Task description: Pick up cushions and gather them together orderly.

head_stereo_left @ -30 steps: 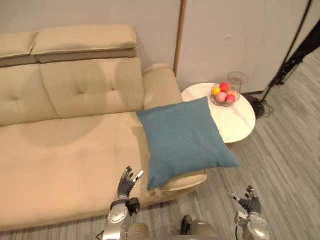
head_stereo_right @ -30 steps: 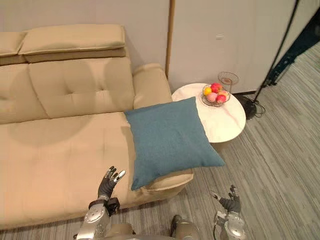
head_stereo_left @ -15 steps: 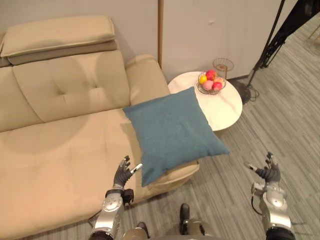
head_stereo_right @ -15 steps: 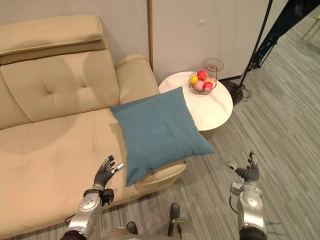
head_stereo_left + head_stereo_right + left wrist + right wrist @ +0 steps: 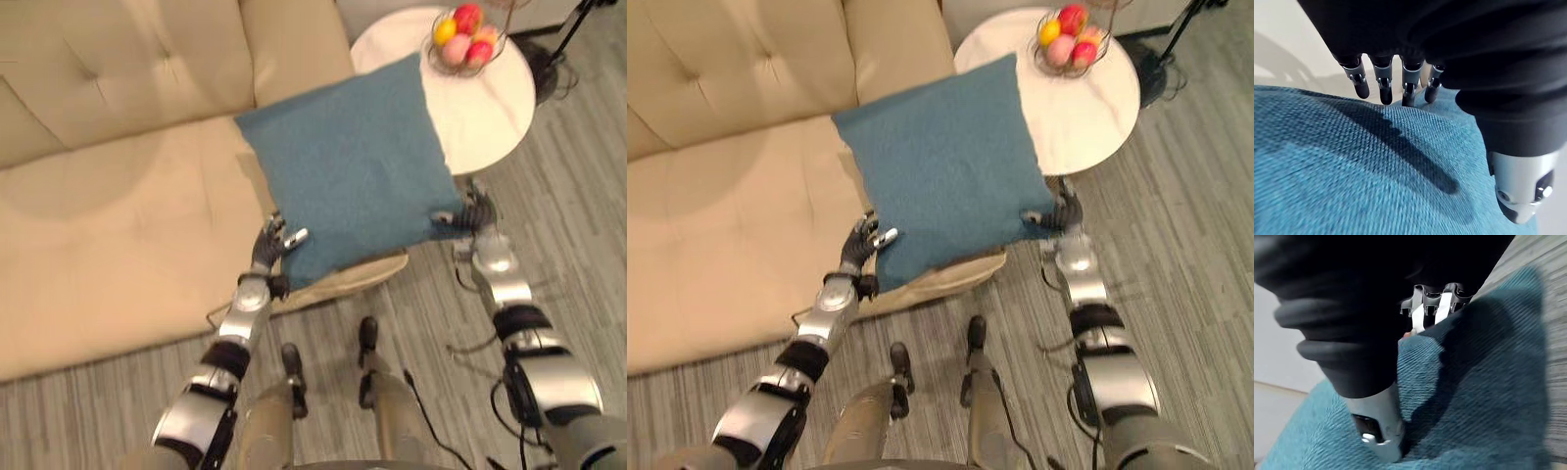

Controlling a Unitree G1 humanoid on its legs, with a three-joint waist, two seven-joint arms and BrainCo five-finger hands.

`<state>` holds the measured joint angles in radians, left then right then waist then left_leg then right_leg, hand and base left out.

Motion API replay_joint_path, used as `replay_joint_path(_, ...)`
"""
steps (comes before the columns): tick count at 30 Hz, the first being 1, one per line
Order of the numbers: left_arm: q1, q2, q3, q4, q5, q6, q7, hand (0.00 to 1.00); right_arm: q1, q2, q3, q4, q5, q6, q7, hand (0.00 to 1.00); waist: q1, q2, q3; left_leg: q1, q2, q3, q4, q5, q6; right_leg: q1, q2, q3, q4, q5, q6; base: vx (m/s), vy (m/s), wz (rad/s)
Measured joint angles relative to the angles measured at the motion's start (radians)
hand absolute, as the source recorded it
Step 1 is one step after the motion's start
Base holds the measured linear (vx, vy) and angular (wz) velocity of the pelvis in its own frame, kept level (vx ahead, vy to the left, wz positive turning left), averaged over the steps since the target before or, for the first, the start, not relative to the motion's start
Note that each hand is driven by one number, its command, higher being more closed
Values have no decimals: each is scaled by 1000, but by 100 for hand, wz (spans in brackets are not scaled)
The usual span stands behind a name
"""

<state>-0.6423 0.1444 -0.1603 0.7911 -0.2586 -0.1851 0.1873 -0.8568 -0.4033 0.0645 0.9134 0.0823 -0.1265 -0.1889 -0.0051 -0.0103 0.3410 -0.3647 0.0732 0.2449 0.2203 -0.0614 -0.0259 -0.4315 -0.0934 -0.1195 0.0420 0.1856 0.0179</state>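
The blue cushion (image 5: 348, 162) lies flat across the right end of the beige sofa (image 5: 108, 215). Its far corner reaches over the edge of the round white counter (image 5: 490, 108), and its near edge overhangs the sofa's front. A wire basket of fruit (image 5: 468, 37) stands on the counter just beyond that far corner.

Both arms reach forward and up from below, one to each side of the cushion. The left hand (image 5: 272, 245) is at the cushion's near left corner, where the fabric meets the seat. It is spread wide. In its wrist view the fingers (image 5: 1382, 83) run nearly straight over the blue weave towards the cushion's edge, and the thumb (image 5: 1520, 191) stands well apart from them, low over the fabric. It grips nothing.

The right hand (image 5: 473, 217) is at the cushion's near right corner, over the grey plank floor (image 5: 578, 215) between sofa and counter. Its wrist is turned inward towards the cushion. This hand has hold of the cushion. The thumb (image 5: 1376, 431) lies against the blue cloth, while the fingers (image 5: 1432, 306) reach past a raised fold of the corner, closed on it.
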Motion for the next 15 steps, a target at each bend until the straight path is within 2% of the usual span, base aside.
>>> replay_joint_path(2,-73,-1,0,45,-15,0,17,0,-78,0,19,39,8,4,-16,0,6,0,21,-25,-2,-7,11,5,7,-14,-4,-1,-5,13,1,-83,-2,16)
replay_joint_path(3,-148,-2,0,95,-25,0,28,100,-142,1,34,66,17,9,-31,100,7,2,48,-42,-5,-16,20,10,9,-18,-9,-5,-14,26,1,-85,2,17)
replay_joint_path(8,-298,-6,-5,191,-88,1,39,100,-255,2,89,111,77,19,-59,100,-11,3,61,-115,-19,-39,20,35,19,-70,-24,-11,-27,53,3,-84,-5,19)
replay_joint_path(13,-302,2,-7,166,-142,-12,58,100,-255,-17,151,82,102,15,-61,100,-17,7,66,-115,-19,-44,-11,56,7,-80,-20,-11,-28,54,1,-22,-41,3)
replay_joint_path(15,-300,31,-32,109,-151,-16,69,100,-226,-30,174,4,108,11,-61,100,-19,7,74,-113,-16,-45,-12,63,0,-79,-13,-10,-35,55,0,18,-56,-3)
